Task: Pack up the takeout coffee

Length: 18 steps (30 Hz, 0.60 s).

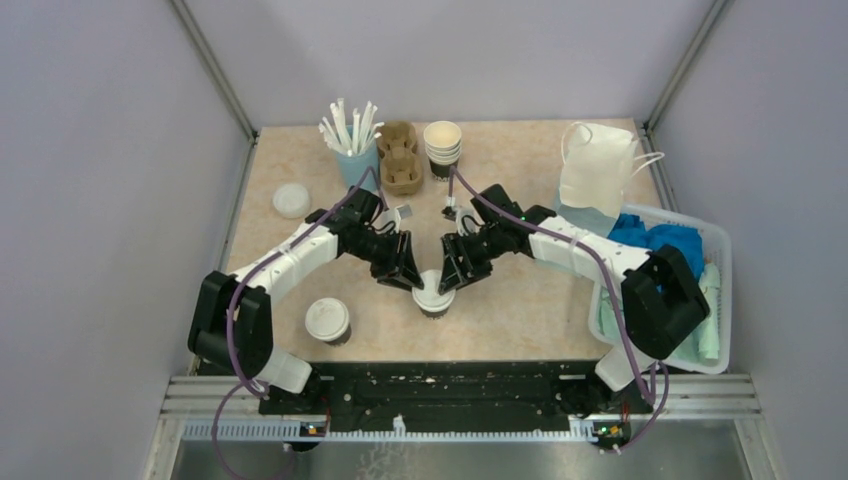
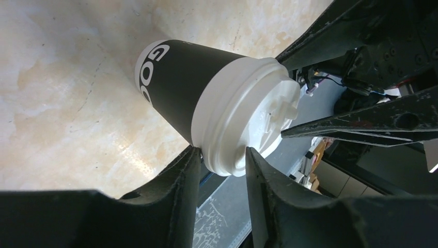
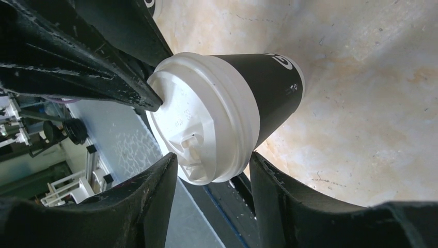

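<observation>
While one lidded coffee cup (image 1: 327,321) stood alone at the lower left of the top view, the other coffee cup (image 1: 433,300) stood upright just below centre on the beige tabletop (image 1: 520,320), well apart from the first. Both were black paper. The wrist views showed white lettering on the central cup's wall and a white lid (image 2: 248,111) with a small raised sip spout.

The left arm reached in from the lower left with its elbow bent, and the left gripper (image 1: 405,274) tipped down at the lid's left edge. Its jaws stood narrowly apart with the lid's rim filling the gap, though whether they pinched it could not be told. The right gripper (image 1: 452,272) mirrored that pose from the right, its jaws likewise straddling the rim, with the grip just as unclear. A white basket (image 1: 722,300) sat at the far right.
</observation>
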Each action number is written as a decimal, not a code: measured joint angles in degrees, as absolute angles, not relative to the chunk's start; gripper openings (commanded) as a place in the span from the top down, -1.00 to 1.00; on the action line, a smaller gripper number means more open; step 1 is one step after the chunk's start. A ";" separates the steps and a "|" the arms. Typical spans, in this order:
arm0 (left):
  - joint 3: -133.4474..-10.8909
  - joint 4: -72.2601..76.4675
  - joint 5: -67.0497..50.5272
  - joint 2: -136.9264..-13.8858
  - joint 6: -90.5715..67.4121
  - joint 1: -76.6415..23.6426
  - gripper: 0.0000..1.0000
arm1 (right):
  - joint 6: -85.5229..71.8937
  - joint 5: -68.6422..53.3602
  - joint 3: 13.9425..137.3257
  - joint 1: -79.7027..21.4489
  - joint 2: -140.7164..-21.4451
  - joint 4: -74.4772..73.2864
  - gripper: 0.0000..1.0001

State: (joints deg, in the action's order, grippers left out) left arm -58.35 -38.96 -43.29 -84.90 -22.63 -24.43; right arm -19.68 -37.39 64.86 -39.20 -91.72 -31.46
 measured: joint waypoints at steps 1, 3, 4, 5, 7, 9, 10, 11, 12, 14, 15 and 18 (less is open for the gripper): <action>-58.24 -38.94 -42.94 -84.90 -22.65 -24.43 0.22 | -19.73 -37.34 64.86 -39.20 -91.81 -31.20 -0.04; -57.67 -38.81 -42.44 -84.90 -22.94 -24.40 0.26 | -19.79 -37.21 64.86 -39.20 -92.23 -30.89 -0.03; -57.30 -38.59 -42.37 -84.90 -23.16 -24.40 0.27 | -19.86 -37.10 64.86 -39.18 -92.47 -30.79 -0.02; -56.95 -38.41 -42.41 -84.90 -23.49 -24.40 0.29 | -20.16 -36.97 64.86 -39.18 -92.71 -30.79 -0.02; -56.40 -37.74 -42.48 -84.88 -24.16 -24.40 0.32 | -20.64 -36.75 64.86 -39.05 -92.97 -30.61 -0.01; -55.70 -36.99 -42.63 -84.71 -24.91 -24.36 0.35 | -21.21 -36.49 64.84 -38.54 -93.19 -29.71 -0.01; -55.29 -36.58 -42.72 -84.44 -25.39 -24.36 0.36 | -21.61 -36.47 64.55 -38.04 -93.19 -28.77 0.00; -54.76 -36.07 -42.78 -84.07 -25.71 -24.36 0.38 | -21.76 -36.49 64.36 -37.58 -93.19 -28.18 0.00; -54.41 -35.77 -42.81 -83.81 -26.09 -24.36 0.39 | -22.15 -36.64 64.01 -36.93 -93.23 -27.42 0.00; -53.76 -34.92 -42.92 -83.48 -27.00 -24.38 0.40 | -22.76 -37.91 63.35 -35.79 -93.62 -26.28 -0.02; -53.54 -34.61 -43.05 -83.40 -27.35 -24.38 0.39 | -22.94 -38.61 63.31 -35.53 -93.95 -26.13 -0.04; -53.41 -34.48 -42.98 -82.98 -27.77 -24.38 0.06 | -22.70 -40.03 63.44 -35.14 -94.70 -26.26 -0.19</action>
